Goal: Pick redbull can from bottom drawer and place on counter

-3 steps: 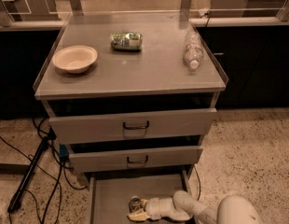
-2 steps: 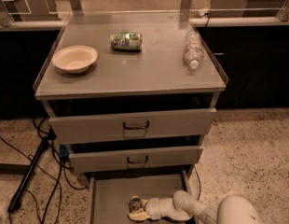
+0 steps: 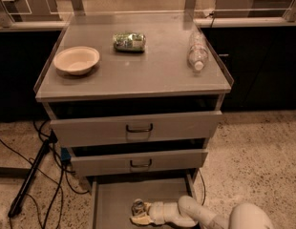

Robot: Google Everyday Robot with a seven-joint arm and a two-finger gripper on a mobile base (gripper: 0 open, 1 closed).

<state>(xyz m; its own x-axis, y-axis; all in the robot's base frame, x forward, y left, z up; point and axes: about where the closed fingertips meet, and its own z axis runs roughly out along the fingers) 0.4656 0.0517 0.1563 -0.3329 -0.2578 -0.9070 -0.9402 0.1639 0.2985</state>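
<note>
Orientation first: the redbull can is appearing to stand on end, its long axis running vertical and its round top facing up toward the camera. It is sitting inside the bottom drawer, which is hanging pulled out with its flat grey floor showing, and the can is resting toward the front middle of that floor.

The gripper is reaching into the same drawer from the right on its pale arm, lying low over the floor and right against the can. I cannot tell whether it is clamping the can or merely sitting beside it.

The two upper drawers are standing slightly ajar, their insides too dark to read. The counter is carrying a pale bowl at the left, a green packet lying on its side near the back, and a clear plastic bottle lying down at the right with its cap pointing to the front edge.

Compared with a second ago, the gripper and can are showing in the same spot, and nothing on the counter is looking shifted.
</note>
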